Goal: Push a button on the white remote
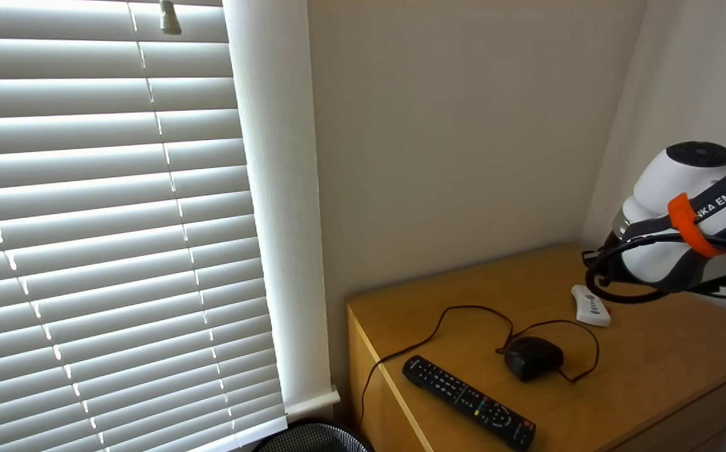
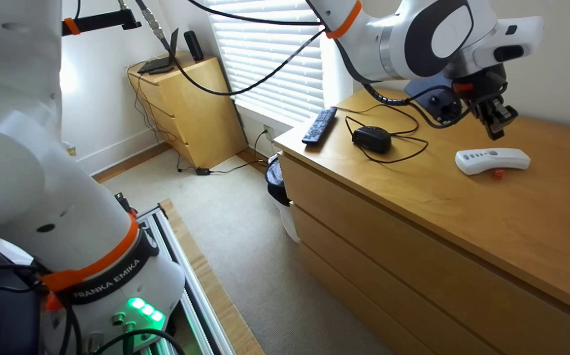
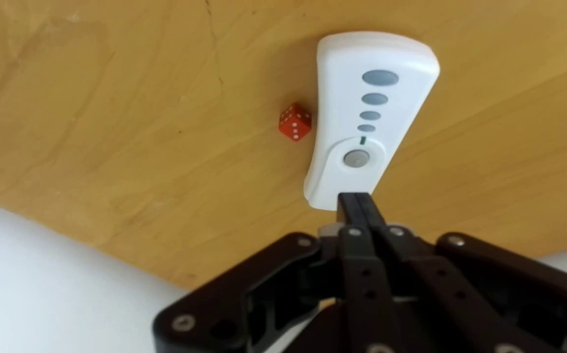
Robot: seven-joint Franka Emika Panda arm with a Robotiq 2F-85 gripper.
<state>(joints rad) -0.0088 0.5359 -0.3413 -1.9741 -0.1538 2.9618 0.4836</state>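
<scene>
The white remote (image 3: 339, 117) lies face up on the wooden dresser top (image 2: 427, 197). It also shows in both exterior views (image 1: 590, 307) (image 2: 492, 160). The wrist view shows a round grey button (image 3: 356, 158) and a row of several oval grey buttons (image 3: 374, 99) on it. My gripper (image 3: 354, 195) is shut, its fingertips together with nothing between them. In the wrist view the tips overlap the remote's end near the round button. In an exterior view the gripper (image 2: 502, 129) hangs above and behind the remote, apart from it.
A small red die (image 3: 295, 122) lies beside the remote. A long black remote (image 1: 468, 402) and a black corded puck (image 1: 532, 358) lie further along the dresser top, with a loose cable around the puck. Walls stand behind the dresser.
</scene>
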